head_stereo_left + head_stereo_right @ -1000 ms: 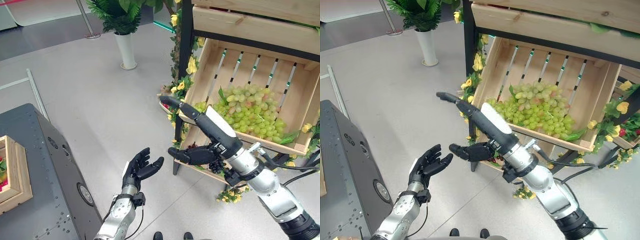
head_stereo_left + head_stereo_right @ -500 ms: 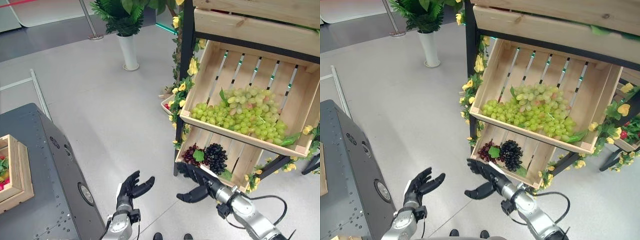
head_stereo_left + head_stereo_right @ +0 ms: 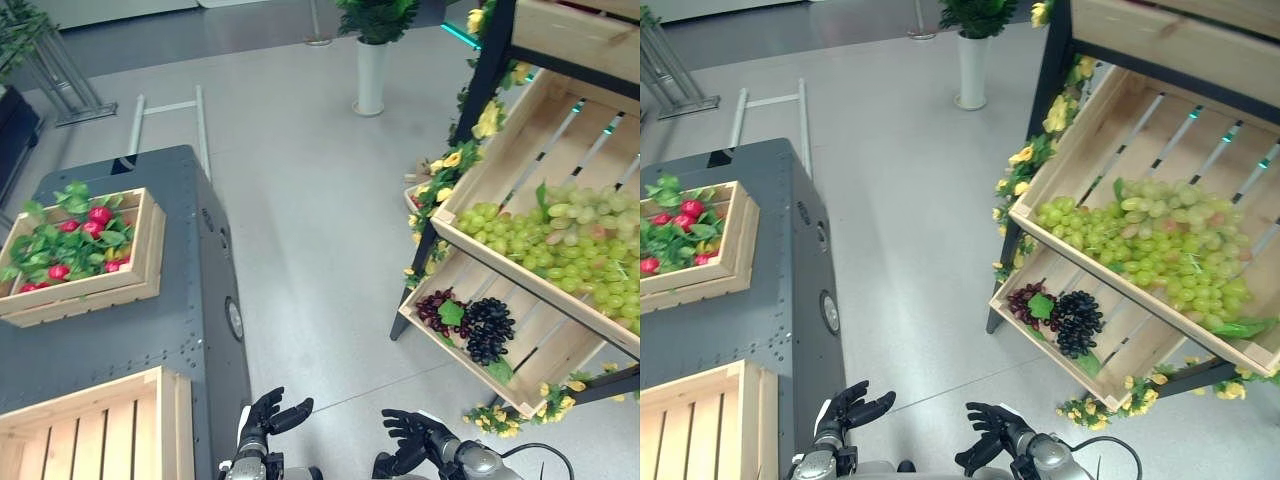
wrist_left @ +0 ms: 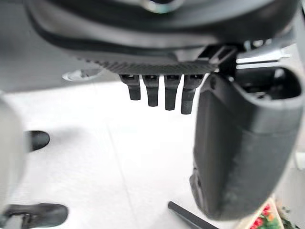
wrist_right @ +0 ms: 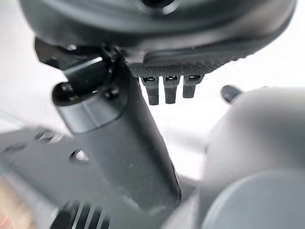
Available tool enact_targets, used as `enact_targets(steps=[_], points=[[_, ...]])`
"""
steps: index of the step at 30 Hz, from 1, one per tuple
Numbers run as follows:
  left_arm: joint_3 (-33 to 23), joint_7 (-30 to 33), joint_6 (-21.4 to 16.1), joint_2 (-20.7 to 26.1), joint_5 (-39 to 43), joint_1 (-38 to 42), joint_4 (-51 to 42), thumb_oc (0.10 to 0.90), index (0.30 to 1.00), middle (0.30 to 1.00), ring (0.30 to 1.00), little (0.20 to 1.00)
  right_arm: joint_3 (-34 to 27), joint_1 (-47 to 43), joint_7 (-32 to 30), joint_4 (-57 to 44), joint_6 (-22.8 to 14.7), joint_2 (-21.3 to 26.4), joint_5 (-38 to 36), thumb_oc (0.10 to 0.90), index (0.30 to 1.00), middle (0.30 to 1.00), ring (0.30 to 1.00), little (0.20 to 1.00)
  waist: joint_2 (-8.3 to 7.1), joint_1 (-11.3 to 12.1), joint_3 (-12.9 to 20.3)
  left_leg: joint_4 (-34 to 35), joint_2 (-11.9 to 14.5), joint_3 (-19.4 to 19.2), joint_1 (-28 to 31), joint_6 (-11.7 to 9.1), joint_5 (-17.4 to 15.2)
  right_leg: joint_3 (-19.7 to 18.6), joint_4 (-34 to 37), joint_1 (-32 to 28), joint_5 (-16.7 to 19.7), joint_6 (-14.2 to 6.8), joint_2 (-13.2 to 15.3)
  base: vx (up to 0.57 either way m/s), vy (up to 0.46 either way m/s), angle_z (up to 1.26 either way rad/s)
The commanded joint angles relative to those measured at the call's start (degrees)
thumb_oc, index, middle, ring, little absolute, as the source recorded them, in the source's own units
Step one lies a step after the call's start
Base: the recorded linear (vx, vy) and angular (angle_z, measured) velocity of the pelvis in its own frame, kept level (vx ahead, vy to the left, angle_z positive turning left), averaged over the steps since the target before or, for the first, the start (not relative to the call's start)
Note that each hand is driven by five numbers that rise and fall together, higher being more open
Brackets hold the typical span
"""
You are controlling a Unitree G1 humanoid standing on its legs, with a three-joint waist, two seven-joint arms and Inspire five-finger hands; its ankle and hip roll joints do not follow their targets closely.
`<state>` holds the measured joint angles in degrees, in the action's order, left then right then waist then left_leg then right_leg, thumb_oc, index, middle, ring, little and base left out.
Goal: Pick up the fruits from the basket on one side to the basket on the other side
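Both hands low and empty, left hand [image 3: 268, 414] and right hand [image 3: 415, 435] fingers loosely spread; best raise the right toward the dark grapes [image 3: 488, 328] in the lower crate [image 3: 520, 375], then close gently around the bunch.

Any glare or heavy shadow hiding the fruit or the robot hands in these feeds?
Left eye view: even light, green grapes and dark grapes plainly lit, no glare. Left wrist view: bright washed-out backdrop behind the left robot hand. Right wrist view: likewise, right robot hand dark against it.
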<state>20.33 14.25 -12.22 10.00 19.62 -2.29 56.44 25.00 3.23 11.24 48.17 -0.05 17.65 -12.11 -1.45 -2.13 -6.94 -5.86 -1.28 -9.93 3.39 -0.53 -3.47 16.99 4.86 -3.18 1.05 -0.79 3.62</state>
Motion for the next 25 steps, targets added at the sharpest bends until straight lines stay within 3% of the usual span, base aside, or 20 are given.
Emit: enact_targets(steps=[1,2,3,5,7,8,9,10,11,12,13,15,17,19,25], points=[[2.53,-1.09,1.10,0.13,-4.85,2.92,3.63,0.800,0.900,0.900,0.900,0.900,-1.55,-3.06,-3.89,2.26,-4.34,-2.61,-4.53,0.800,0.900,0.900,0.900,0.900,0.23,-0.37,1.40,9.84,-2.82,3.14,6.55,1.45,-2.97,-3.07,-0.27,3.04,1.26,-0.02,-5.67,-0.26,-0.048,0.46],[3.56,-2.87,1.82,0.78,-8.28,3.21,6.53,0.800,0.900,0.900,0.900,0.900,-1.97,-2.39,-7.10,2.15,-3.90,-3.88,-6.08,0.800,0.900,0.900,0.900,0.900,-0.02,-0.02,1.52,10.86,-3.68,6.10,3.44,2.70,-1.48,-3.27,-2.20,3.47,0.11,-0.63,-6.19,-0.33,-0.049,0.48],[3.96,-3.73,1.52,1.21,-9.45,3.35,7.29,0.800,0.900,0.900,0.900,0.900,-2.20,-2.58,-6.99,3.24,-5.28,-4.24,-6.78,0.800,0.900,0.900,0.900,0.900,0.08,-0.37,1.20,10.86,-3.49,6.63,3.13,3.37,-1.10,-5.13,-6.54,5.46,-0.10,-0.50,-6.54,-0.36,-0.051,0.55],[5.19,-7.49,2.66,2.77,-10.01,4.42,8.32,0.800,0.900,0.900,0.900,0.900,-2.89,-3.19,-7.18,5.01,-6.43,-4.78,-5.47,0.800,0.900,0.900,0.900,0.900,0.73,-2.07,0.26,10.86,-3.67,9.25,2.59,4.86,-0.40,-11.82,-20.37,12.33,0.68,-1.12,-7.21,-0.26,0.016,0.42],[5.46,-9.66,3.39,3.58,-8.97,5.05,9.00,0.800,0.900,0.900,0.900,0.900,-3.05,-3.84,-6.97,6.75,-6.22,-4.80,-3.79,0.800,0.900,0.900,0.900,0.900,1.49,-2.61,-0.10,10.86,-3.42,9.88,2.15,5.48,0.00,-12.89,-27.84,14.86,0.31,-1.81,-5.49,-0.18,0.020,0.35],[4.84,-11.99,3.30,3.81,-5.85,4.74,10.20,0.800,0.900,0.900,0.900,0.900,-3.47,-4.87,-5.93,10.85,-5.33,-4.96,-0.14,0.800,0.900,0.900,0.900,0.900,2.42,-2.37,-0.53,10.29,-2.82,10.40,2.15,5.90,0.19,-13.30,-25.23,12.29,-1.62,-1.52,-2.27,-0.14,-0.008,0.64],[4.75,-12.41,3.21,3.81,-5.16,4.62,10.29,0.800,0.900,0.900,0.900,0.900,-3.56,-5.01,-5.87,11.23,-4.84,-4.99,0.56,0.800,0.900,0.900,0.900,0.900,2.57,-2.27,-0.50,10.06,-2.69,10.42,2.00,5.93,0.17,-13.49,-24.29,11.79,-1.81,-1.44,-2.10,-0.14,-0.140,0.73],[4.22,-13.65,2.35,3.78,-3.22,4.19,11.39,0.800,0.900,0.900,0.900,0.900,-3.75,-4.75,-4.30,16.55,-4.02,-5.17,3.92,0.800,0.900,0.900,0.900,0.900,2.36,-1.33,0.04,7.91,-2.27,9.41,0.85,5.26,-0.72,-14.13,-11.61,4.68,-3.63,-0.34,-2.16,-0.07,-0.165,0.47],[3.62,-13.30,2.66,3.55,-3.42,4.12,11.18,0.800,0.900,0.900,0.900,0.900,-4.00,-4.97,-4.22,17.54,-4.11,-5.16,5.04,0.800,0.900,0.900,0.900,0.900,2.02,-1.00,0.21,7.38,-2.43,9.04,0.55,5.00,-0.67,-14.81,-8.11,3.42,-2.21,-0.60,-2.29,-0.08,-0.193,0.30],[3.11,-13.09,2.97,3.37,-3.41,4.05,11.02,0.800,0.900,0.900,0.900,0.900,-4.17,-5.17,-3.35,18.15,-1.77,-5.15,7.05,0.800,0.900,0.900,0.900,0.900,1.80,-0.68,0.30,6.91,-2.52,8.71,0.33,4.77,-0.64,-15.34,-5.42,2.37,-1.03,-0.78,-2.37,-0.13,-0.159,0.18],[1.23,-12.23,3.24,2.32,-1.86,4.79,12.15,0.800,0.900,0.900,0.900,0.900,-1.78,-6.97,-3.14,21.86,-0.81,-4.76,11.18,0.800,0.900,0.900,0.900,0.900,1.72,0.46,0.56,6.66,-1.77,7.47,0.11,4.15,-0.45,-14.87,-4.17,1.32,-1.04,-0.42,-2.55,-0.13,-0.178,0.01],[0.37,-13.69,3.53,1.85,-3.42,6.05,12.94,0.800,0.900,0.900,0.900,0.900,-0.78,-7.64,-2.92,23.36,-0.14,-4.92,8.35,0.800,0.900,0.900,0.900,0.900,1.37,1.17,0.88,6.20,-1.78,8.60,-0.06,4.22,-0.45,-15.18,-4.61,0.60,-1.72,0.10,-2.93,-0.05,-0.161,-0.27],[1.92,-15.52,2.98,0.99,-10.13,6.08,13.20,0.800,0.900,0.900,0.900,0.900,-1.57,-8.33,-2.45,22.49,1.01,-4.96,4.02,0.800,0.900,0.900,0.900,0.900,1.06,1.57,1.64,6.83,-1.60,9.11,0.54,4.28,-0.13,-14.62,-4.03,0.02,-1.69,0.60,-3.20,0.02,-0.101,0.02],[3.29,-14.61,3.21,0.44,-9.16,5.52,13.42,0.800,0.900,0.900,0.900,0.900,-2.52,-8.23,-1.99,21.96,1.51,-5.14,3.88,0.800,0.900,0.900,0.900,0.900,1.08,1.45,2.25,7.32,-1.56,9.63,0.82,4.29,-0.06,-14.87,-3.75,-0.37,-2.04,0.88,-3.52,0.01,-0.037,0.11],[3.16,-14.76,4.38,0.35,-9.05,5.22,13.08,0.800,0.900,0.900,0.900,0.900,-1.39,-7.39,-1.66,21.07,-0.62,-5.35,6.80,0.800,0.900,0.900,0.900,0.900,0.35,1.54,4.04,7.77,-1.55,10.29,2.03,4.42,-0.44,-14.35,-3.24,-2.02,-3.20,1.30,-4.11,0.01,0.002,0.01]])
